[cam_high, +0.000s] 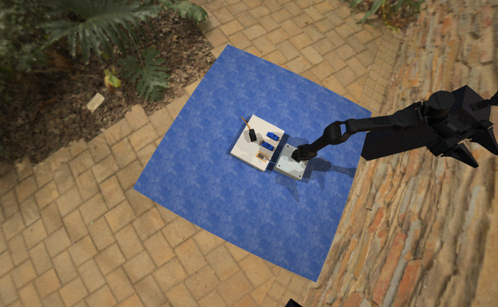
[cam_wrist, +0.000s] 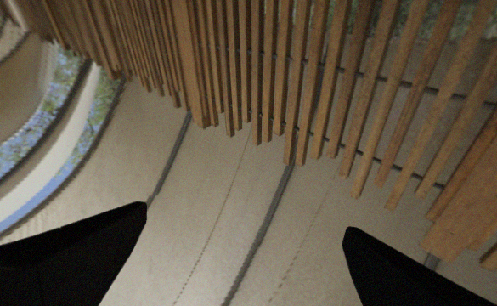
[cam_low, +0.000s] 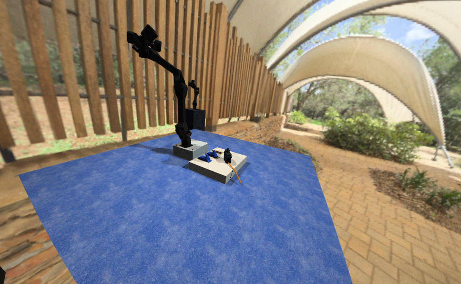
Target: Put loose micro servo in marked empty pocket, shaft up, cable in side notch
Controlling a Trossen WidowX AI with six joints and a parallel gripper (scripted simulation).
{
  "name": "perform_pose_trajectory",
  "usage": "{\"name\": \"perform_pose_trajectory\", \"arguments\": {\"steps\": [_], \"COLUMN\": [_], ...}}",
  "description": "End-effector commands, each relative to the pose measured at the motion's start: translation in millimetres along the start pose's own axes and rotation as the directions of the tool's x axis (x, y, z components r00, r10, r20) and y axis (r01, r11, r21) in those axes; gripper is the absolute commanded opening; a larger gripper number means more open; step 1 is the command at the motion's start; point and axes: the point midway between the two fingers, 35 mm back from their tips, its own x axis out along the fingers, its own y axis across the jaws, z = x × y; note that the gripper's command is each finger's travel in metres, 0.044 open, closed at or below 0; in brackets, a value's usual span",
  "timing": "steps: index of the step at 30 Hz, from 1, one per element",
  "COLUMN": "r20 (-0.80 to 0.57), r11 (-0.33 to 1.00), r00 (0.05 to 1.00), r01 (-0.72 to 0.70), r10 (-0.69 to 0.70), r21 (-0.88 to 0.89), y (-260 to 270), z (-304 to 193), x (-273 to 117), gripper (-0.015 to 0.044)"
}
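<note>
The loose black micro servo [cam_high: 252, 134] [cam_low: 227, 155] stands upright on the white deck [cam_high: 244, 148] [cam_low: 215, 168], with its shaft end up as far as I can tell. Its orange cable [cam_high: 245, 121] [cam_low: 236, 173] runs out over the deck's edge. The pocket's orange outline [cam_high: 263, 153] is near another edge of the deck, and the pocket inside it is empty. My gripper [cam_high: 487, 160] [cam_wrist: 246, 223] is open and empty, raised high and far from the servo and the deck. Its fingertips are hidden or too small to tell in the exterior view.
Two blue servos [cam_high: 272, 135] [cam_high: 267, 146] [cam_low: 205, 157] [cam_low: 213, 154] sit in the deck beside the pocket. The arm's grey base block [cam_high: 290, 166] [cam_low: 189, 152] stands close to the deck on the blue mat [cam_high: 212, 198] [cam_low: 189, 226]. A dark pedestal [cam_low: 197, 119] with another arm stands behind.
</note>
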Motion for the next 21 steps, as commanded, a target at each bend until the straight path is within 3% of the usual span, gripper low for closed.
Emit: {"name": "perform_pose_trajectory", "arguments": {"steps": [1,21], "r20": [0.011,0.034], "r11": [0.994,0.885], "r00": [0.998,0.947], "r01": [0.062,0.311], "r10": [-0.062,-0.319], "r21": [-0.085,-0.347], "y": [-16,-70], "z": [5,15], "x": [-8,-54], "gripper": [0.044,0.044]}}
